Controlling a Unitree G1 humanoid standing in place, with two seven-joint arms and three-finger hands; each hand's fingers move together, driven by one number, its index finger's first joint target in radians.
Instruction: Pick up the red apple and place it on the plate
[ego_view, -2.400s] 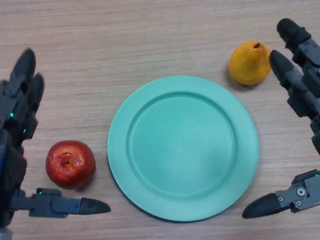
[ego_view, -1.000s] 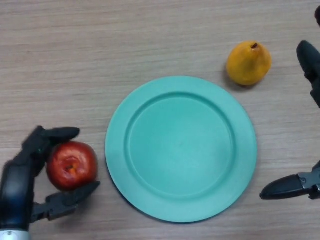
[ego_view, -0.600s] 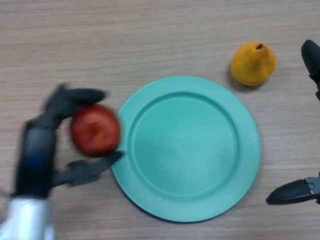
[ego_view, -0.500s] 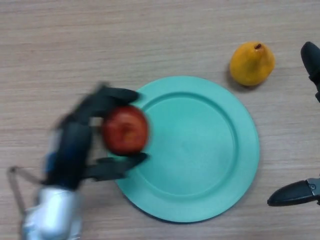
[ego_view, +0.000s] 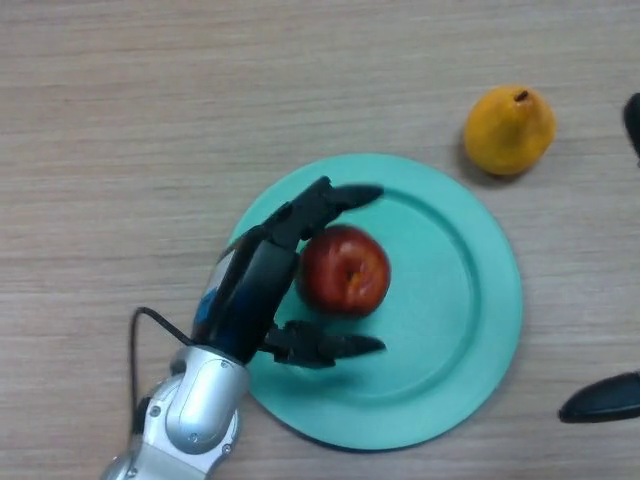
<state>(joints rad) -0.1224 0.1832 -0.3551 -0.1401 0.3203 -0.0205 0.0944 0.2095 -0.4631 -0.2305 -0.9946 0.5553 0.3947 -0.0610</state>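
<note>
The red apple (ego_view: 343, 270) sits on the green plate (ego_view: 470, 300), left of the plate's middle. My left hand (ego_view: 255, 285) reaches over the plate's left rim from the lower left. Its fingers (ego_view: 325, 203) stretch past the apple's far side and its thumb (ego_view: 330, 348) lies on the near side with a small gap, so the hand is open around the apple. Only the tips of my right hand (ego_view: 600, 410) show at the right edge, spread wide apart.
A yellow pear (ego_view: 508, 130) lies on the wooden table (ego_view: 120, 150) just beyond the plate's upper right rim.
My left hand closed on the apple at the table's lower left, carried it right onto the plate, and has now spread apart around it. The right hand drew back toward the right edge.
</note>
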